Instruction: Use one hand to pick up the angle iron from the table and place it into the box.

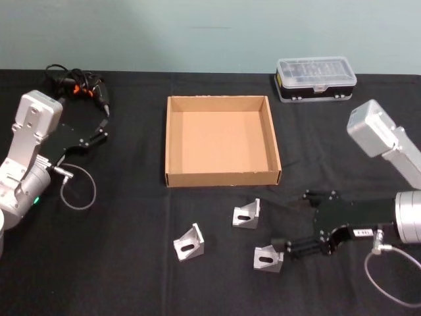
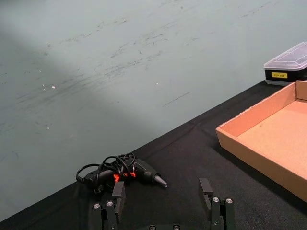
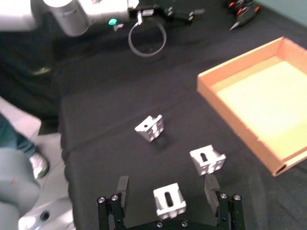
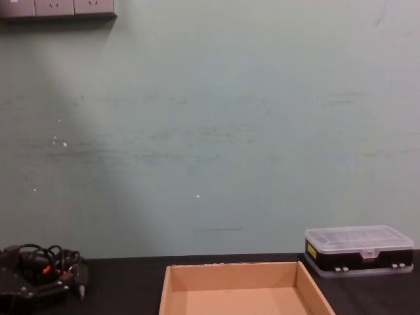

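Note:
Three silver angle irons lie on the black table [image 1: 118, 263] in front of the box: one at the left [image 1: 189, 241], one in the middle [image 1: 247, 213], one nearest my right arm [image 1: 268, 257]. My right gripper [image 1: 291, 219] is open and reaches in from the right toward that nearest one. In the right wrist view this angle iron [image 3: 169, 200] lies between the spread fingers [image 3: 122, 189], untouched; the other two [image 3: 207, 160] [image 3: 150, 128] lie farther off. The tan cardboard box [image 1: 172, 141] stands empty at the table's centre. My left gripper [image 2: 162, 191] is parked open at the far left.
A black case with a clear lid [image 1: 316, 78] sits at the back right. A hot glue gun with a coiled cable [image 2: 127, 172] lies at the back left, near my left gripper. The box wall [image 3: 230, 91] is beyond the irons in the right wrist view.

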Action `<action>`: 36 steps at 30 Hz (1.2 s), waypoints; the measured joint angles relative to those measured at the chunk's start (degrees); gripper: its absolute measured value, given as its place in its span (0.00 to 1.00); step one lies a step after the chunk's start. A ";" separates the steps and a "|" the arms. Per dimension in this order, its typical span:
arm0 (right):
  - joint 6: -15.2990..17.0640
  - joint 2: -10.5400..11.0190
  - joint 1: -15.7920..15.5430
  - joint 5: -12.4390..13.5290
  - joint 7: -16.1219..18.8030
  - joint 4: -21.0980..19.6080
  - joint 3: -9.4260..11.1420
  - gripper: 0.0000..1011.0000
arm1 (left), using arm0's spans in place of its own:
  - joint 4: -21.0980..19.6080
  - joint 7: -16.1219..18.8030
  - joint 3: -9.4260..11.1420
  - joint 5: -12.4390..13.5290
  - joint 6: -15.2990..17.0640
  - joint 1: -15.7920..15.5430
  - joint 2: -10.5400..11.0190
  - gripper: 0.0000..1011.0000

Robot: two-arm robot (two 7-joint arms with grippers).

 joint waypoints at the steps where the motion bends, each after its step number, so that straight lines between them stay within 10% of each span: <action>1: 0.11 0.29 0.22 -0.09 0.25 0.00 -0.39 0.99 | 0.00 0.00 0.00 0.00 0.00 0.00 0.00 0.99; 15: 2.19 3.34 4.09 -4.00 0.81 0.75 -6.61 0.99 | 0.00 0.00 0.00 0.00 0.00 0.00 0.00 0.99; 36: 0.48 2.37 9.27 -7.75 0.86 3.78 -14.35 0.99 | 0.00 0.00 0.00 0.00 0.00 0.00 0.00 0.99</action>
